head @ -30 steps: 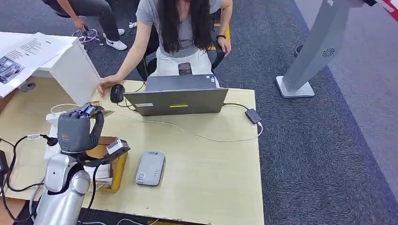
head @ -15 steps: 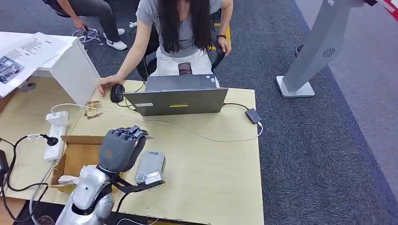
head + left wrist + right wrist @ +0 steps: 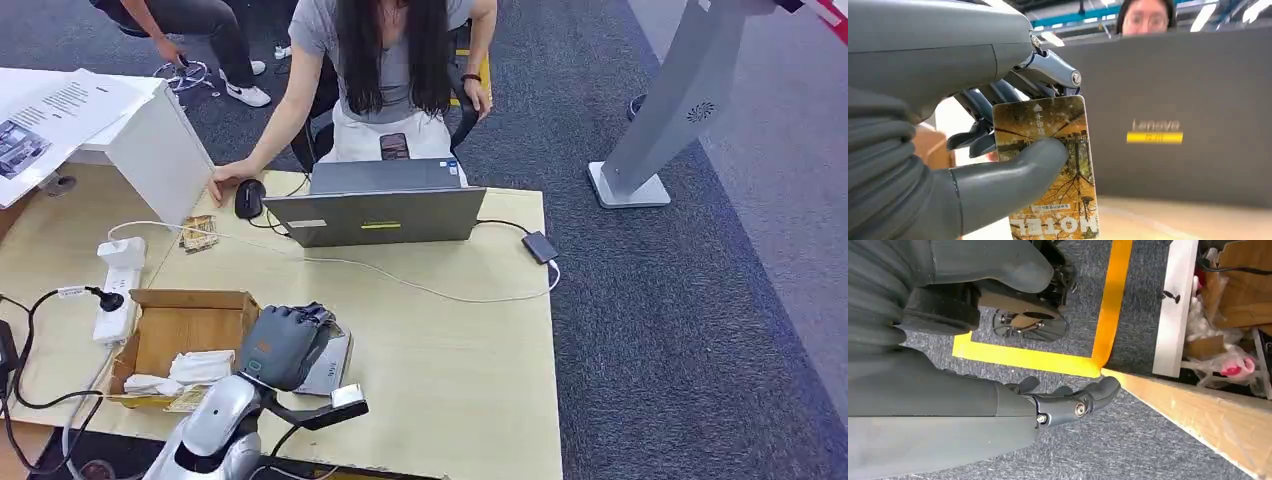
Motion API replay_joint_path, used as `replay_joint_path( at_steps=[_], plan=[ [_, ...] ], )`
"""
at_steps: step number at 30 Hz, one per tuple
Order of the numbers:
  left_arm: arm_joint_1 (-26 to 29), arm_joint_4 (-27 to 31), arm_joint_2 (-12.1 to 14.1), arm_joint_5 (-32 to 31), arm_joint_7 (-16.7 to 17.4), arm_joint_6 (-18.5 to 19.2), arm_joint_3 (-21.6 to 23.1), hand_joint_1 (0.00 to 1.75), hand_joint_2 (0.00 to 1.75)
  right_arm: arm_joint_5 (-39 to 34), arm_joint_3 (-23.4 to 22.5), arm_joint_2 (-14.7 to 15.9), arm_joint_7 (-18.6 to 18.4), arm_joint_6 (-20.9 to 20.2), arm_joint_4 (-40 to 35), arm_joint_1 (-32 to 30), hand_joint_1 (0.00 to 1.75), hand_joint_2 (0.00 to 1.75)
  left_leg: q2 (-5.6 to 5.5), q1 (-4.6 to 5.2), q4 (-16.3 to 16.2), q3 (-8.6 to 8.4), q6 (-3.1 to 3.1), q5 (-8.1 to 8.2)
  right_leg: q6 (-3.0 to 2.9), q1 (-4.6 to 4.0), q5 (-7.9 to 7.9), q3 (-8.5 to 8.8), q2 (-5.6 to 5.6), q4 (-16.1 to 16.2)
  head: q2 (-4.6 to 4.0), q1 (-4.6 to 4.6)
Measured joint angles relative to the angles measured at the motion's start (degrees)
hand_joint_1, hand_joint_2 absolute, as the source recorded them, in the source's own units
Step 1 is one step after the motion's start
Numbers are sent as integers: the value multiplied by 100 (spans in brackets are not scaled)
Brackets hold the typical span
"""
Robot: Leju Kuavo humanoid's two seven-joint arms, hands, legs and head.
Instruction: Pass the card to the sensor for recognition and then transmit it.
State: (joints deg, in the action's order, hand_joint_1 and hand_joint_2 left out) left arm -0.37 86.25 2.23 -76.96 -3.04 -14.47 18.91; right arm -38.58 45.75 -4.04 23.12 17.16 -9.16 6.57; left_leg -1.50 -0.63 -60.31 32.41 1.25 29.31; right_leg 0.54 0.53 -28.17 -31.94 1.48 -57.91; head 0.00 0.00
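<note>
Head view: the left hand [image 3: 283, 345] hovers over the grey sensor [image 3: 330, 365] on the table [image 3: 450, 350], just right of an open box [image 3: 185, 320]. A person [image 3: 385, 60] sits on the far side behind a laptop [image 3: 375, 215].

Left wrist view: the left hand [image 3: 973, 150] pinches a yellow hotel card [image 3: 1048, 170] between thumb and fingers [image 3: 998, 95], the laptop's lid beyond it.

Right wrist view: the right hand [image 3: 1013, 405] hangs over carpet beside the table's edge, fingers open and holding nothing.
</note>
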Motion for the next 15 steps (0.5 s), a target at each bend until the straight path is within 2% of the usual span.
replay_joint_path(
  at_steps=[6,10,15],
  plan=[
    [10,-142,0,-4,26,31,0,175,175,0,2,-20,0,0,0,0,0,175,0,0,0,0,0,0,0,0,0,0,0,0,0,0],
    [12,-262,2,-46,190,347,2,175,175,-7,0,-20,-28,-11,0,0,0,175,0,0,0,0,0,0,0,0,0,0,0,0,0,0],
    [0,-483,35,-140,384,463,0,175,175,-17,0,-20,-63,-17,0,0,0,175,-1,0,0,0,0,0,0,0,0,0,0,0,0,0]
  ],
)
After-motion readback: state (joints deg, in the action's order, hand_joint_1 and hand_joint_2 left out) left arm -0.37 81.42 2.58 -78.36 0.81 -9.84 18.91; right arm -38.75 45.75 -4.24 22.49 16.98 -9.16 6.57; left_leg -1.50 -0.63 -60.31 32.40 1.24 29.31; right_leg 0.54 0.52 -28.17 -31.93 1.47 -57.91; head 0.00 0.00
